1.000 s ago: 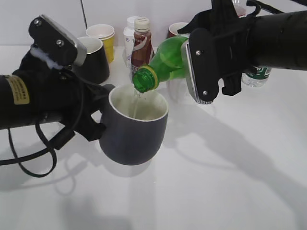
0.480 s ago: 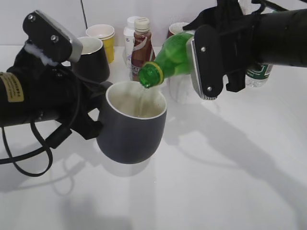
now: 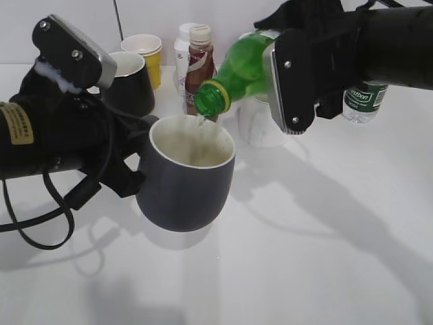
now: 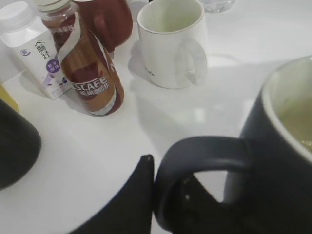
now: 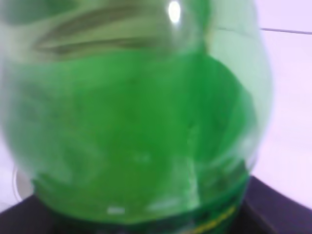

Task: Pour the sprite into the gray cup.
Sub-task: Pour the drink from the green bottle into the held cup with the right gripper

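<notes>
The sprite [image 3: 240,78] is a green bottle held tilted, its open mouth with the yellow ring down to the left over the gray cup [image 3: 184,186]. A thin clear stream runs from the mouth into the cup. My right gripper [image 3: 287,81] is shut on the bottle's body, which fills the right wrist view [image 5: 141,126]. My left gripper [image 3: 135,159] is shut on the cup's loop handle [image 4: 200,156] and holds the cup above the table. The cup's off-white inside holds pale liquid [image 4: 297,126].
Behind the cup stand a brown coffee bottle [image 3: 199,64], a white carton [image 4: 29,48], a black mug [image 3: 128,84], a yellow paper cup [image 3: 145,54], a white mug [image 4: 170,41], a dark red mug [image 4: 109,19] and a clear water bottle [image 3: 362,98].
The bottle and my right arm rose and drew back right a little. The cup moved slightly left earlier and now stays still. The stream still runs.
</notes>
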